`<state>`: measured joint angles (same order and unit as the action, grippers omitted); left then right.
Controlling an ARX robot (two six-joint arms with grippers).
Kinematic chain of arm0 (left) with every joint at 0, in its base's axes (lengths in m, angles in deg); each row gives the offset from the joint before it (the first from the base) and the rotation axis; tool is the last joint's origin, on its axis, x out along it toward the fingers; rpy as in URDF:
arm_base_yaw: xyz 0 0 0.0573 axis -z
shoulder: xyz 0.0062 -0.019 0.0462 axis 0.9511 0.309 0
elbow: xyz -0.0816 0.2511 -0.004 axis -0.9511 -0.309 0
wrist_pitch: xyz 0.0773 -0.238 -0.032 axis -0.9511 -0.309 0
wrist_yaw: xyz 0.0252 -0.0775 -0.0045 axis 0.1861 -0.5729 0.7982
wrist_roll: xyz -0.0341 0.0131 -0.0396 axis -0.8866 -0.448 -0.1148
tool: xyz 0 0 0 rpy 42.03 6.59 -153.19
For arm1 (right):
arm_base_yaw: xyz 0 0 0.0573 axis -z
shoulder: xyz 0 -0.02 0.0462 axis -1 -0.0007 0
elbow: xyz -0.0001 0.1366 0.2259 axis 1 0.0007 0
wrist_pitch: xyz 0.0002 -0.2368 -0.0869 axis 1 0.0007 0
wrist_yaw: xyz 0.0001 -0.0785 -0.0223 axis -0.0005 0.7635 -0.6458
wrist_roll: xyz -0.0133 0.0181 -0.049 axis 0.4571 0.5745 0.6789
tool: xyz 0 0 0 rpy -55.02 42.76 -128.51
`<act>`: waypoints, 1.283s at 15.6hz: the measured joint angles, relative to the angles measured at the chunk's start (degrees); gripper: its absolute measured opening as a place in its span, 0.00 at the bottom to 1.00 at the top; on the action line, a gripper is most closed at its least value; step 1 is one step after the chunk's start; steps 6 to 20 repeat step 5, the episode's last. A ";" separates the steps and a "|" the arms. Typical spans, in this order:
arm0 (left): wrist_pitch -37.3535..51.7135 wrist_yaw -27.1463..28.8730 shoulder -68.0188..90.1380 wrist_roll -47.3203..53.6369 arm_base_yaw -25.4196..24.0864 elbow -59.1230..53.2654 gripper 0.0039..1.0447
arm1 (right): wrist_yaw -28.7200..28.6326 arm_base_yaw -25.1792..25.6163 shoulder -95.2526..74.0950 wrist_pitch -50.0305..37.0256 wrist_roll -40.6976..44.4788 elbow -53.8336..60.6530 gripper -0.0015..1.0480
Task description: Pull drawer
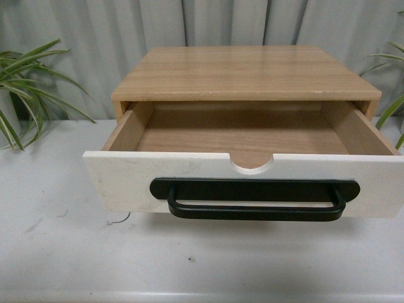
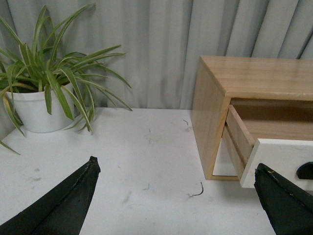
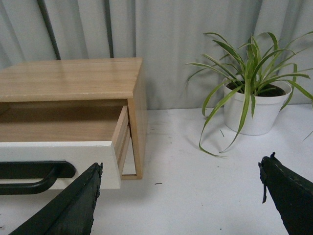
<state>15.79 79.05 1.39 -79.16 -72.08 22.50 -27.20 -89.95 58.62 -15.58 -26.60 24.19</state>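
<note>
The drawer stands pulled well out of its light wood cabinet, its wood inside bare. Its white front carries a long black bar handle and a semicircular notch on top. Neither arm shows in the front view. In the left wrist view my left gripper is open over the white tabletop, beside the drawer's left corner. In the right wrist view my right gripper is open too, off the drawer's right corner, with nothing between its fingers.
A potted plant in a white pot stands left of the cabinet and another to its right. A grey curtain hangs behind. The white table runs in front of the drawer.
</note>
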 joint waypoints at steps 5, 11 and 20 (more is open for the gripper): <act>0.00 0.00 0.02 0.02 0.00 0.00 0.94 | 0.00 0.00 0.00 0.00 0.00 0.00 0.94; 0.00 0.00 0.02 0.02 0.00 0.00 0.94 | 0.00 0.00 0.00 0.00 0.00 0.00 0.94; 0.00 0.00 0.02 0.02 0.00 0.00 0.94 | 0.00 0.00 0.00 0.00 0.00 0.00 0.94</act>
